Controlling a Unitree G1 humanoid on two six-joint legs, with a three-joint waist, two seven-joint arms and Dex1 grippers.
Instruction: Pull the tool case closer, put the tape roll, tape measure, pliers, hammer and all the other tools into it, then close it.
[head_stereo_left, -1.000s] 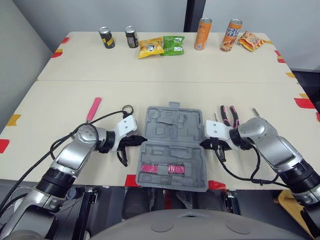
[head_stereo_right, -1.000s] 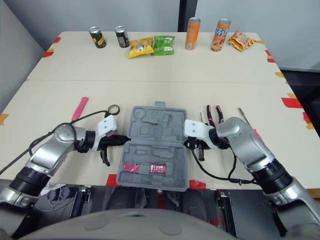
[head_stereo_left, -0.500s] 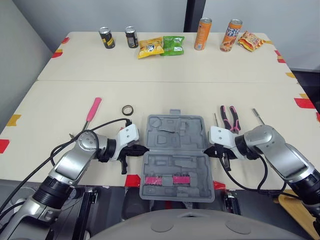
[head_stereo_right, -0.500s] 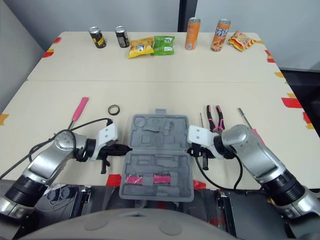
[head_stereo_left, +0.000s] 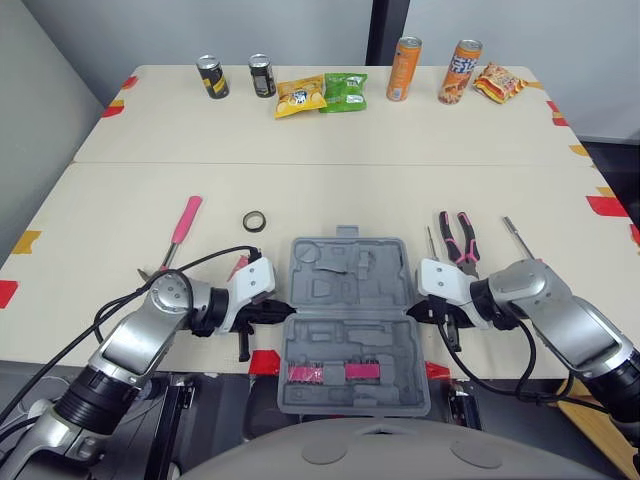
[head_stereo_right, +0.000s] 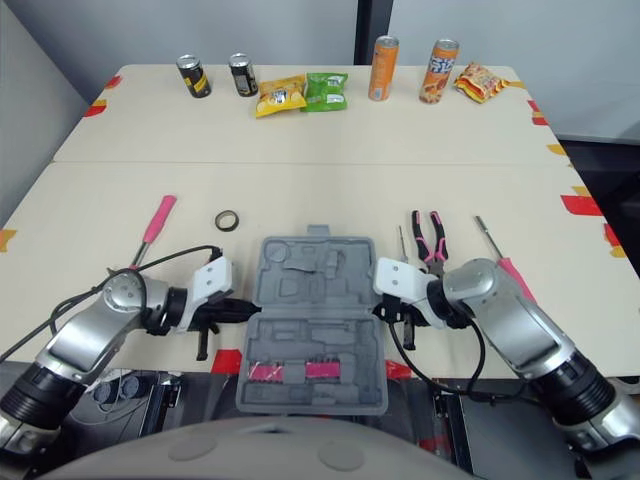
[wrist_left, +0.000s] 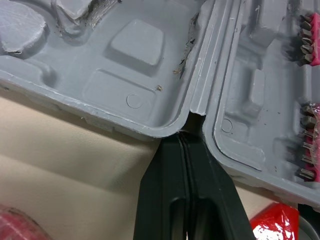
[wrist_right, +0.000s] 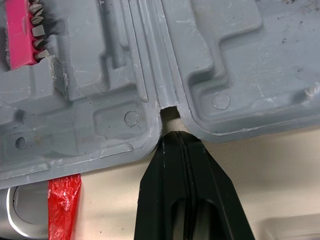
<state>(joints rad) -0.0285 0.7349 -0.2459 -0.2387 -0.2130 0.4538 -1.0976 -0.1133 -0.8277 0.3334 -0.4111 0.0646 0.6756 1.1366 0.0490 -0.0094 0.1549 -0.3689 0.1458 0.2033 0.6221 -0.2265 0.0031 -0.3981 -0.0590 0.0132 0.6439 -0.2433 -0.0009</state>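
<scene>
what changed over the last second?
The tool case slid toward the robot, its near edge overhanging the table. The left gripper and right gripper, shut with tips at the hinge ends, drew back with it. Tape roll, pliers and pink-handled tool stayed put.

Silver arms (head_stereo_left: 150, 335), white wrist housings (head_stereo_left: 252, 279), black fingers (wrist_left: 155, 190), black cables (head_stereo_left: 205, 256)
</scene>
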